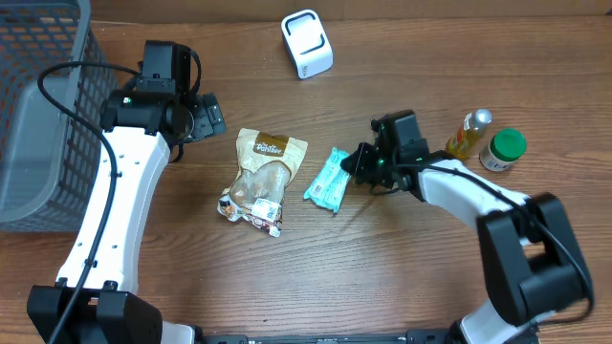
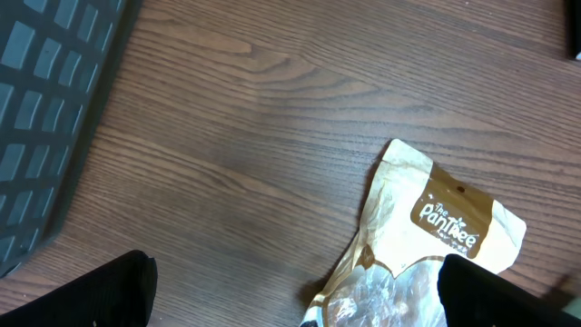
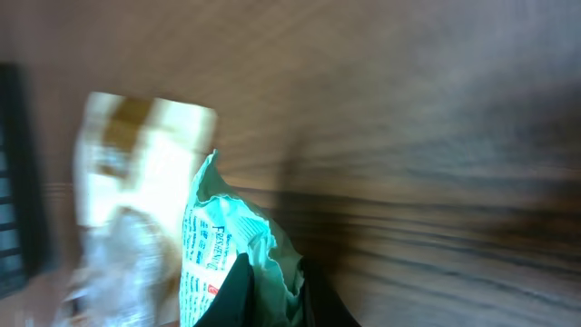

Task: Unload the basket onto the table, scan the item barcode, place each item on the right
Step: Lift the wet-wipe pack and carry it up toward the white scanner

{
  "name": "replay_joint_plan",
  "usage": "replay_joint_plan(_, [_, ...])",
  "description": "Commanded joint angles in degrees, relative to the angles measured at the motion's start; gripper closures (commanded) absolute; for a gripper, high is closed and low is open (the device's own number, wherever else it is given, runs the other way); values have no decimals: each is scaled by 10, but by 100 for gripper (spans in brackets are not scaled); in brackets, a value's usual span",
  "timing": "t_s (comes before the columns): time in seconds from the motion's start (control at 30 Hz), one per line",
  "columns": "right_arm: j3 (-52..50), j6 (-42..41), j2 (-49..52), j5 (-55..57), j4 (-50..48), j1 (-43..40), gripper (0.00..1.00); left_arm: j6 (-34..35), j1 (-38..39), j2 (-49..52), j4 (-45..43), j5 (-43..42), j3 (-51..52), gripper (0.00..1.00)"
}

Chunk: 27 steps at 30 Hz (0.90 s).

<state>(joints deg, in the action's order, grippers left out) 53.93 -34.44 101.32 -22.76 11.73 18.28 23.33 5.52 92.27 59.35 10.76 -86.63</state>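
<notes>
A teal snack packet is just being lifted off the wooden table with its right end pinched in my right gripper. In the right wrist view the two dark fingers are shut on the packet's crumpled edge. The right gripper is low at the table. Left of the packet lies a brown and gold pouch, whose top shows in the left wrist view. My left gripper hovers up and left of the pouch, open and empty. A white barcode scanner stands at the back middle.
A grey mesh basket fills the far left. A yellow bottle and a green-lidded jar stand at the right, close behind my right arm.
</notes>
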Motion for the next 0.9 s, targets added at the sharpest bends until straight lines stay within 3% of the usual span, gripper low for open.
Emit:
replay_joint_plan(0.0, [13, 19, -106, -40, -10, -15, 96, -15, 2, -1, 0, 2, -6, 1])
replay_joint_plan(0.2, [26, 82, -213, -15, -3, -26, 96, -15, 2, -1, 0, 2, -6, 0])
replay_joint_plan(0.37, [159, 139, -218, 54, 157, -24, 96, -15, 2, -1, 0, 2, -6, 0])
replay_joint_plan(0.53, [288, 228, -187, 189, 253, 1, 96, -15, 2, -1, 0, 2, -6, 1])
replay_joint_plan(0.63, [326, 282, -165, 212, 245, 26, 96, -15, 2, -1, 0, 2, -6, 0])
replay_joint_plan(0.83, [329, 291, -140, 212, 134, 53, 96, -15, 2, -1, 0, 2, -6, 0])
replay_joint_plan(0.87, [327, 342, -126, 213, 101, 60, 96, -15, 2, -1, 0, 2, -6, 1])
